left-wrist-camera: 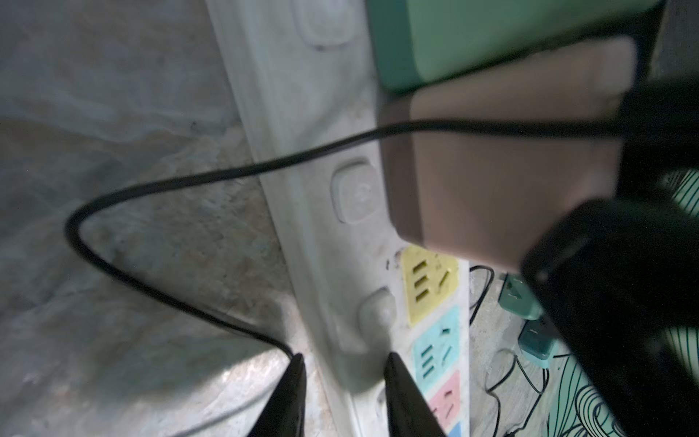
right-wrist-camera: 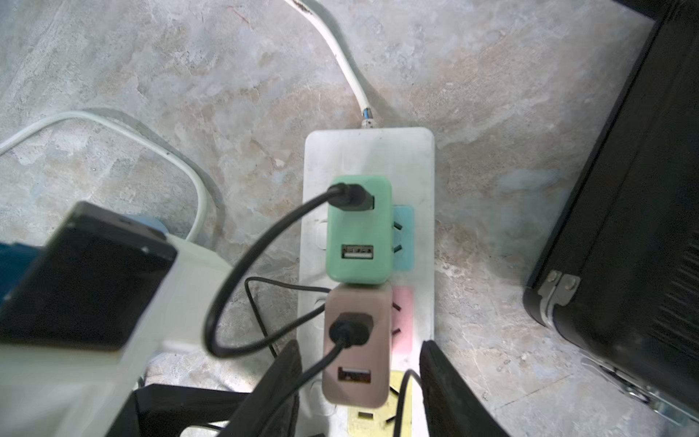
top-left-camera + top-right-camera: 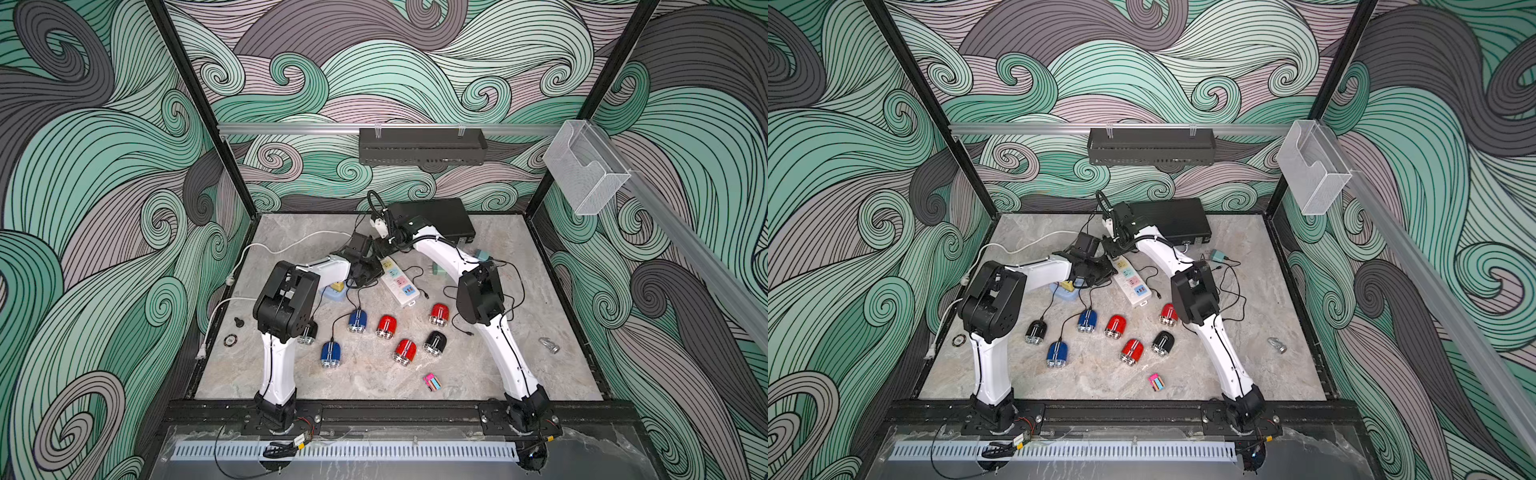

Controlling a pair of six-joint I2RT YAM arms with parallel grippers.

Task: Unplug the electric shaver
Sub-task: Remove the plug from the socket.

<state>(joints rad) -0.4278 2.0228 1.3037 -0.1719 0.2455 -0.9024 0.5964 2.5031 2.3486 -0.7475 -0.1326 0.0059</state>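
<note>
Several small electric shavers lie at the table's front: blue (image 3: 357,321), red (image 3: 386,326) and black (image 3: 435,343). Thin black cables run from some of them toward the white power strip (image 3: 399,282). On the strip's far end a green USB adapter (image 2: 359,234) and a brown one (image 2: 374,355) are plugged in, each with a black cable in it. My right gripper (image 2: 359,352) is open, one finger on either side of the brown adapter with a small gap. My left gripper (image 1: 344,359) has its tips narrowly apart, astride the strip's (image 1: 321,151) long edge.
A black case (image 3: 436,216) lies behind the strip, close to my right wrist. Loose green adapters (image 3: 482,253) and tangled black cables lie on the right. A blue dish (image 3: 334,291) sits under my left forearm. A white cord (image 3: 266,245) curves off to the left.
</note>
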